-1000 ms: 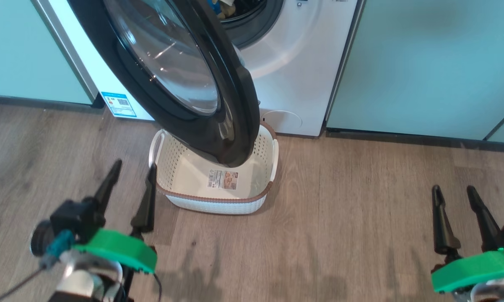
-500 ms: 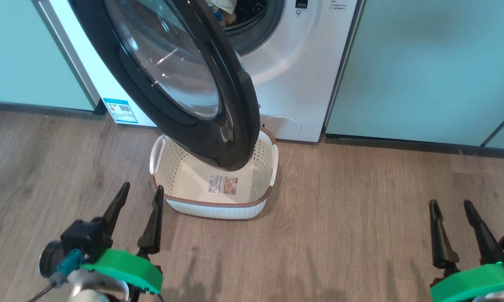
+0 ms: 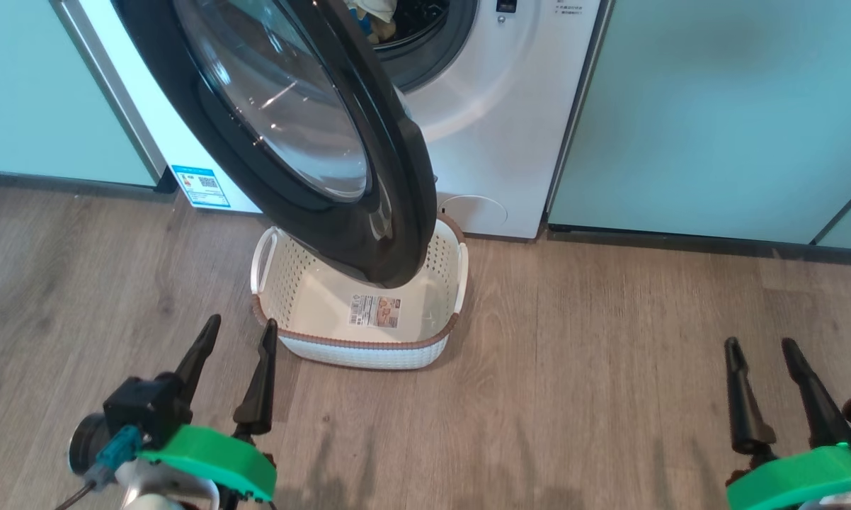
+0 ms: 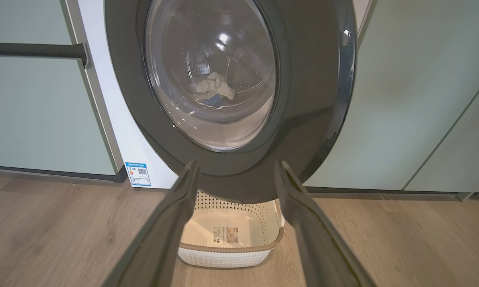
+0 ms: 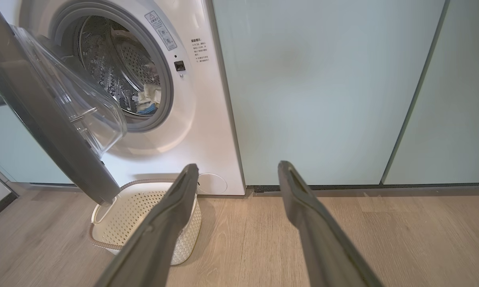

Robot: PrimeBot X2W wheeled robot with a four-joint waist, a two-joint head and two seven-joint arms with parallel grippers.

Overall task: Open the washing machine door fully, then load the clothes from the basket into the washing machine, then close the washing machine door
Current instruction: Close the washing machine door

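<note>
While the washing machine door (image 3: 284, 127) stands ajar | clothes (image 5: 148, 97) seemingly inside | left gripper (image 3: 242, 324), right gripper (image 3: 760, 345): jaws spread

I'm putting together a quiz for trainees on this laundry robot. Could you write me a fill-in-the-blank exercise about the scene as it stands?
1. The basket on the floor holds no garments, only a ____ on its bottom.
2. The clothes lie in the steel ____ of the washing machine.
3. The washing machine door stands ____, its lower edge over the basket.
4. The left gripper and right gripper, fingers spread, each hold ____.

Missing words: label; drum; open; nothing.
</note>
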